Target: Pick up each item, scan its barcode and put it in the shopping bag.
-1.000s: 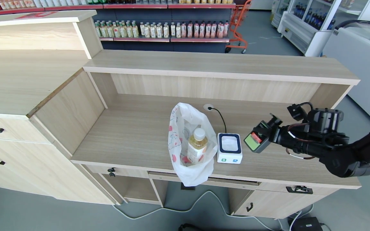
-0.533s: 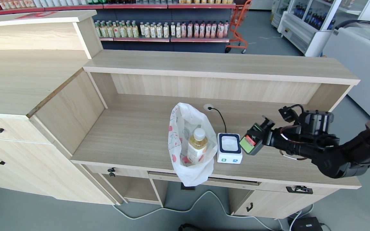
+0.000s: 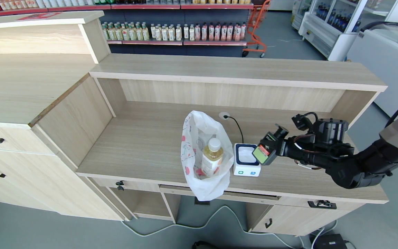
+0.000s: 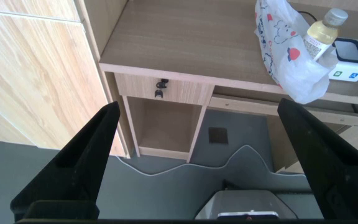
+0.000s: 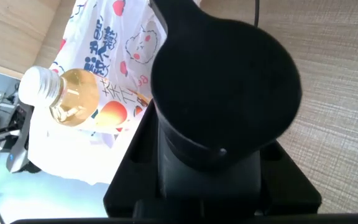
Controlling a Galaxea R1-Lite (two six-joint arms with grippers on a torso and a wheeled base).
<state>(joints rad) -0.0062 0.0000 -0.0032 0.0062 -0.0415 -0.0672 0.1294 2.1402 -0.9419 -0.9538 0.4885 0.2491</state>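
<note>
A white shopping bag [image 3: 189,145] with red prints stands open at the desk's front edge, and a bottle of yellow drink [image 3: 212,156] is upright inside it. Right beside it sits the white barcode scanner [image 3: 246,159]. My right gripper [image 3: 271,147] is shut on a small dark item with a green and red face [image 3: 262,154], held just above the scanner's right edge. In the right wrist view the item [image 5: 222,93] hides the scanner, with the bag [image 5: 114,37] and bottle [image 5: 67,93] behind it. My left gripper [image 4: 197,106] hangs open below the desk front, far from the bag [image 4: 284,56].
A black cable [image 3: 237,126] runs from the scanner to a grommet [image 3: 224,115] at the back. A raised ledge [image 3: 233,71] walls the desk's rear, and a tall cabinet [image 3: 29,86] stands at the left. Bare desktop [image 3: 143,141] lies left of the bag.
My right arm has carried the item leftward and slightly down, from just right of the scanner to just over its right edge. Bag, bottle and scanner stayed put.
</note>
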